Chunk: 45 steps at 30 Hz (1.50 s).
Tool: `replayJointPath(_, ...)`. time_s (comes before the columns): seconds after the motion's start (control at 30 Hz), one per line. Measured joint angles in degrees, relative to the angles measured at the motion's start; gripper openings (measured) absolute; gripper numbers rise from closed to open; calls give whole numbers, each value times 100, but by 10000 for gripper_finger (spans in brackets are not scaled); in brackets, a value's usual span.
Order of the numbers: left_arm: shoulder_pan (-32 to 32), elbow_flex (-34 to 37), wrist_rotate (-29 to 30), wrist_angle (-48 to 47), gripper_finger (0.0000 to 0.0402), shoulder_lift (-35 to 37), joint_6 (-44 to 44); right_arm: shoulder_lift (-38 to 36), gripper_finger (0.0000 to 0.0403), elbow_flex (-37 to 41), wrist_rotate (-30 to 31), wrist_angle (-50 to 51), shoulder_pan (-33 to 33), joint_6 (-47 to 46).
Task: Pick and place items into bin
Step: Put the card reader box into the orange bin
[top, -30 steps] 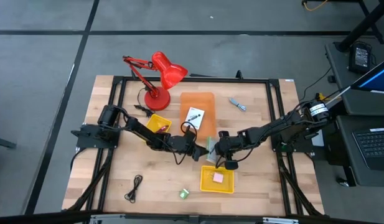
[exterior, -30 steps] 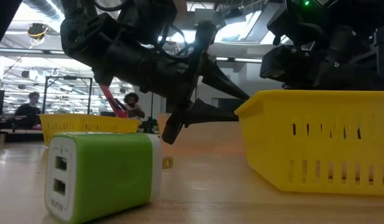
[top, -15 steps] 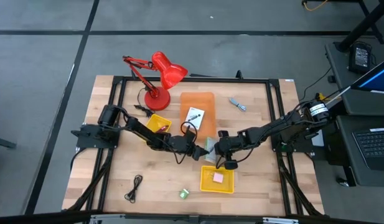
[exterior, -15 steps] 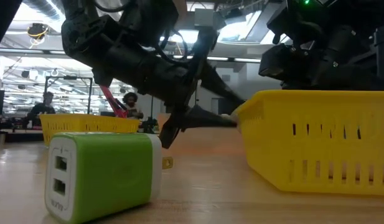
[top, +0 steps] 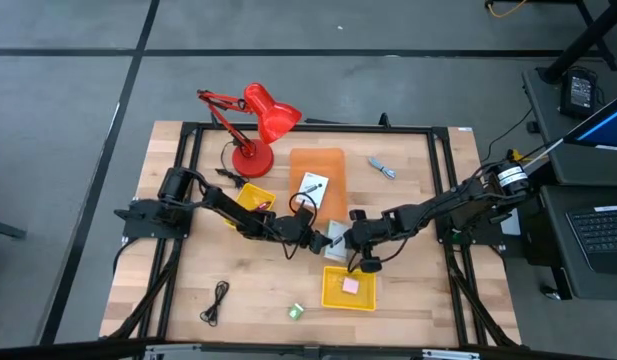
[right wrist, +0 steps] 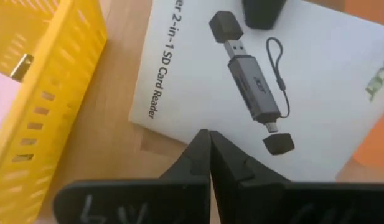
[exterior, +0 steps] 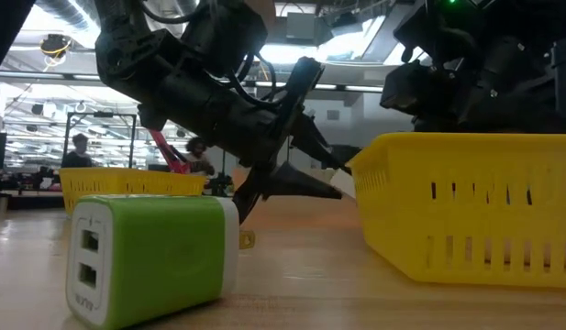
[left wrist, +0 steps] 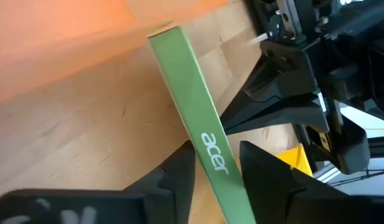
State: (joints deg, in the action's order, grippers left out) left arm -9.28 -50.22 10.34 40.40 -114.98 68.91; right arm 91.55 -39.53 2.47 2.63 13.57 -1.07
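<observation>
While right claw (right wrist: 209, 163) sits clenched beside it, left claw (left wrist: 216, 163) grasping white box (right wrist: 266, 81) by its green edge.

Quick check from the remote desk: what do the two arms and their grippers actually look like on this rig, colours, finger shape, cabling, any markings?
Both arms are dark, near black, built of slim jointed links. The left gripper has two black fingers that taper to narrow tips; the right gripper has matching black wedge-shaped fingers. Pale handwritten marks show on each gripper's body in the wrist views, too blurred to read. Thin black cables loop along the left arm.
</observation>
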Motion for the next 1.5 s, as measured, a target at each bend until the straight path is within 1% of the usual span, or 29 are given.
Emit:
replayJointPath(0.2, -20, 0, -130, 47, 47, 13, -32, -26, 0, 0, -86, -45, 10, -1)
replayJointPath(0.23, -31, 0, -125, 49, 42, 17, -108, -28, 0, 0, -89, -48, 12, -5)
replayJointPath(0.47, -66, 2, -165, 133, 40, 75, -622, -219, 0, 7, -95, 11, 16, -37)
replayJointPath(0.67, -121, 15, -318, 111, 38, 311, -1111, -873, 0, 4, 216, 170, 177, -20)
replayJointPath(0.8, -165, 15, -205, 103, 37, 546, -1501, -1364, 0, 4, 618, 511, 308, -78)
replayJointPath(0.87, -231, 15, -94, -156, 37, 723, -1755, -1554, 0, 0, 690, 652, 357, -153)
replayJointPath(1.03, -416, 12, 382, -778, 37, 1249, -2461, -1913, 0, 20, 775, 762, 426, -166)
replayJointPath(1.13, -562, 13, 799, -1292, 37, 1657, -2904, -2115, 0, 225, 938, 686, 429, -272)
replayJointPath(1.23, -690, 35, 1235, -1737, 37, 2027, -3181, -2348, 0, 697, 1055, 202, 427, -497)
replayJointPath(1.33, -756, 278, 1624, -1749, 37, 2301, -3266, -2578, 0, 1190, 1072, -572, 430, -620)
replayJointPath(1.37, -777, 387, 1886, -1747, 37, 2379, -3273, -2621, 0, 1335, 1081, -838, 432, -611)
replayJointPath(1.43, -855, 595, 2636, -1696, 37, 2469, -3336, -2709, 0, 1561, 1080, -1350, 432, -591)
replayJointPath(1.5, -941, 843, 3257, -1376, 37, 2476, -3498, -2758, 0, 1732, 1079, -1847, 432, -473)
